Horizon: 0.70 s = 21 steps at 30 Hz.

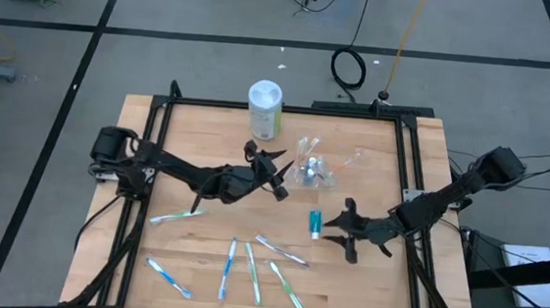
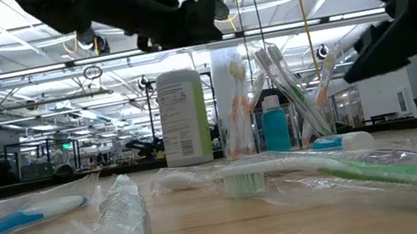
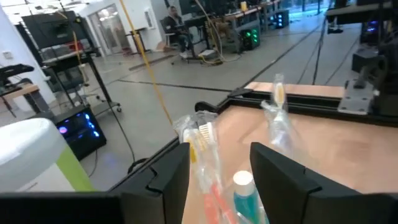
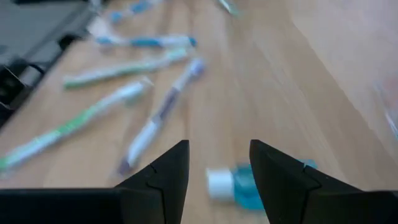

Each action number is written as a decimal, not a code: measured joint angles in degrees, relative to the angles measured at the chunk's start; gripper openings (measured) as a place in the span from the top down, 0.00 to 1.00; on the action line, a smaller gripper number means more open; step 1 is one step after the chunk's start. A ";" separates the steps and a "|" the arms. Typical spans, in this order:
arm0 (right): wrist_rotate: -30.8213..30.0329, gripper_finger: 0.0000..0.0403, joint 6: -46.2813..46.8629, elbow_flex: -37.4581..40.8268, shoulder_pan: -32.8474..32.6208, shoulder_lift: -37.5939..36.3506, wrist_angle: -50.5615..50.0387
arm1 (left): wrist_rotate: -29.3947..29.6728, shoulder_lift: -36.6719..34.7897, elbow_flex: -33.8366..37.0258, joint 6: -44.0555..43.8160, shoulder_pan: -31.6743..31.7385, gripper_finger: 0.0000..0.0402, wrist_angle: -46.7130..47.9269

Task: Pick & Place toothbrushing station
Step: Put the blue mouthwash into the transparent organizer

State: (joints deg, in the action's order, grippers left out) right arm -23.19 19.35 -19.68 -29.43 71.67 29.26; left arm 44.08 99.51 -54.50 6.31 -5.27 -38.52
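The small clear cup (image 1: pixel 313 169) stands on the table right of centre. It holds wrapped toothbrushes and a teal toothpaste tube (image 2: pixel 275 124), and it also shows in the left wrist view (image 3: pixel 211 180). My left gripper (image 1: pixel 283 174) is open just left of the cup and above it, with the cup's contents ahead between its fingers (image 3: pixel 168 180). A teal toothpaste tube (image 1: pixel 316 221) lies flat on the table. My right gripper (image 1: pixel 333 229) is open close to this tube's right side, and the tube (image 4: pixel 239 183) shows between its fingers. Several toothbrushes (image 1: pixel 252 270) lie flat near the front.
A white-lidded, green-labelled canister (image 1: pixel 265 109) stands at the far edge behind the cup. Loose wrapped toothbrushes lie at the left (image 1: pixel 177 215), at the front left (image 1: pixel 167 276) and at the front centre (image 1: pixel 287 288). A black frame (image 1: pixel 405 184) borders the table.
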 joint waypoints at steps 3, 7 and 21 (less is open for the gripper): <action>4.00 0.60 -5.17 -0.55 0.11 5.08 8.78 | -0.48 -1.22 -0.01 -0.54 -0.29 0.56 1.35; 6.99 0.60 -10.49 -5.24 0.00 10.20 5.24 | -1.25 -1.65 0.00 1.06 -0.29 0.56 1.57; 9.13 0.60 -24.14 -21.33 0.96 9.50 -36.32 | -2.28 -1.64 0.00 0.94 -0.29 0.56 5.78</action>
State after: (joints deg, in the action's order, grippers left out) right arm -14.06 -4.78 -41.01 -28.47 81.17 -7.06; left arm 41.80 97.88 -54.50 7.25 -5.56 -32.74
